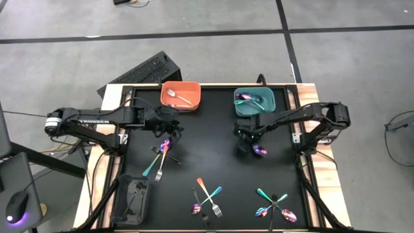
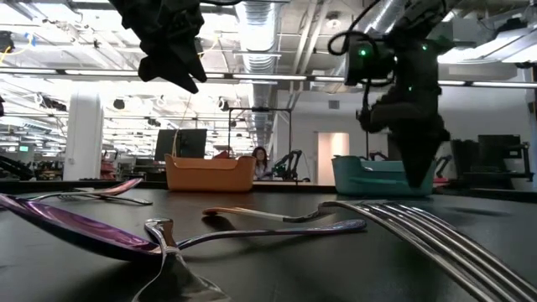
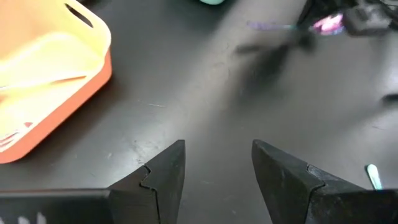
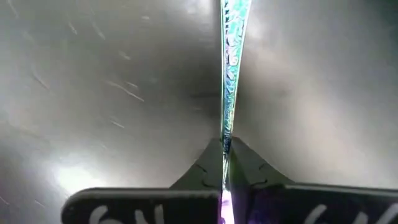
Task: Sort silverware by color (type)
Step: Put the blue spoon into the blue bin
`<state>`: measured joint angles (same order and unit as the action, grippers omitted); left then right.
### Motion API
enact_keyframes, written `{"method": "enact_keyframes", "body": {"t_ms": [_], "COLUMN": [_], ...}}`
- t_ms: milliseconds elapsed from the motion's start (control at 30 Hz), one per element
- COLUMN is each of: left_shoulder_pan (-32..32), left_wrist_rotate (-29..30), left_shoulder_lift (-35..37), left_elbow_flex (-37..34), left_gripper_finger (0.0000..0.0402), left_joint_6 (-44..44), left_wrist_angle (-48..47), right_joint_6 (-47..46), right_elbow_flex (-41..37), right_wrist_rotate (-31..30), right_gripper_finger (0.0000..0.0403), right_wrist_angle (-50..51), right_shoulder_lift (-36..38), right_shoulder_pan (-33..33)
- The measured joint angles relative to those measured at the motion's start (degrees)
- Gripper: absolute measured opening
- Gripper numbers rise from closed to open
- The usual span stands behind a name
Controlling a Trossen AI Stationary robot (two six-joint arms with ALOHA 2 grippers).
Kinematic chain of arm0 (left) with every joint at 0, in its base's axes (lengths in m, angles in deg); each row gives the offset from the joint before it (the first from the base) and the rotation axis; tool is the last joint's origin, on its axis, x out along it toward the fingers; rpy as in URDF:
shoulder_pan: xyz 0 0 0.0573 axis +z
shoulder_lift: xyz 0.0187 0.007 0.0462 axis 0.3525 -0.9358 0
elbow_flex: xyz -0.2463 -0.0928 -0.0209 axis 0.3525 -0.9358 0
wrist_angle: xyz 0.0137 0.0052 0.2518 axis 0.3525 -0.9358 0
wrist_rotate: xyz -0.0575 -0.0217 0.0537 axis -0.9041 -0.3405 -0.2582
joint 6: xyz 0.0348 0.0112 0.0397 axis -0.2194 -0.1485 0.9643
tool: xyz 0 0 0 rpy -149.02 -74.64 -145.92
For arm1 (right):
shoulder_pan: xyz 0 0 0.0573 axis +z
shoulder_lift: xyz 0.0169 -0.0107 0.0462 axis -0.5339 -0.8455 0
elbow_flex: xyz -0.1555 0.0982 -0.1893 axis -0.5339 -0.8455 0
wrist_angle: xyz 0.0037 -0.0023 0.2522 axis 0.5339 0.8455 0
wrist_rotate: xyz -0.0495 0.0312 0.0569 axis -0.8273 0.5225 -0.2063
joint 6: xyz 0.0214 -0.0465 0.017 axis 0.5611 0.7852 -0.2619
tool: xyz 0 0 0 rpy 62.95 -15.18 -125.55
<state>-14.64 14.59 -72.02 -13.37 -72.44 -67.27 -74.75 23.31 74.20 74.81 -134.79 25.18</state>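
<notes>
My right gripper (image 1: 249,144) points down over the black table just in front of the teal bin (image 1: 253,102) and is shut on an iridescent purple spoon (image 1: 260,151). In the right wrist view its handle (image 4: 231,62) runs away from the shut fingers. My left gripper (image 1: 173,128) hangs open above the table near the orange bin (image 1: 180,95), with nothing between its fingers (image 3: 165,177). A silver fork lies in the orange bin, and a purple piece lies in the teal bin. More silverware (image 1: 162,157) lies loose on the table. My right gripper pinches the iridescent spoon's thin handle (image 4: 226,134) between its two fingers, which come from above and point down. The handle runs out past the fingertips, close over the table. Whether the spoon rests on the table or hangs clear cannot be told.
A black bin (image 1: 132,197) stands at the table's near left corner. Crossed forks and spoons lie near the front edge (image 1: 207,196) and at the front right (image 1: 275,206). A large black box lies beyond the far left corner. The table's middle is bare.
</notes>
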Motion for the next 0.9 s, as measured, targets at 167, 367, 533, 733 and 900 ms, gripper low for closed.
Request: {"method": "enact_keyframes", "body": {"t_ms": [167, 367, 533, 733, 900], "left_shoulder_pan": [0.0, 0.0, 0.0, 0.0, 0.2], "left_wrist_rotate": [2.6, 3.4, 5.9, 6.3, 6.6], "left_shoulder_lift": [0.0, 0.0, 0.0, 0.0, 0.0], "left_elbow_flex": [0.0, 0.0, 0.0, 0.0, 0.0], "left_gripper_finger": [0.0173, 0.0173, 0.0173, 0.0173, 0.0173], "left_joint_6": [-0.8, -2.2, -3.8, -7.4, -10.5], "left_wrist_angle": [0.1, 0.0, 0.0, -0.1, -0.2], "right_joint_6": [13.8, 36.1, 52.5, 58.2, 58.8], "right_elbow_flex": [5.9, 10.9, 10.0, 8.7, 8.6], "right_wrist_rotate": [-12.0, -28.0, -28.2, -28.1, -26.7], "right_gripper_finger": [0.0014, 0.0015, 0.0016, 0.0032, 0.0090], "right_wrist_angle": [6.1, 5.9, -0.5, -3.6, -6.6], "right_shoulder_lift": [3.7, 7.1, 7.3, 6.0, 6.0], "right_shoulder_pan": [-4.1, -10.5, -18.2, -26.2, -29.1]}}
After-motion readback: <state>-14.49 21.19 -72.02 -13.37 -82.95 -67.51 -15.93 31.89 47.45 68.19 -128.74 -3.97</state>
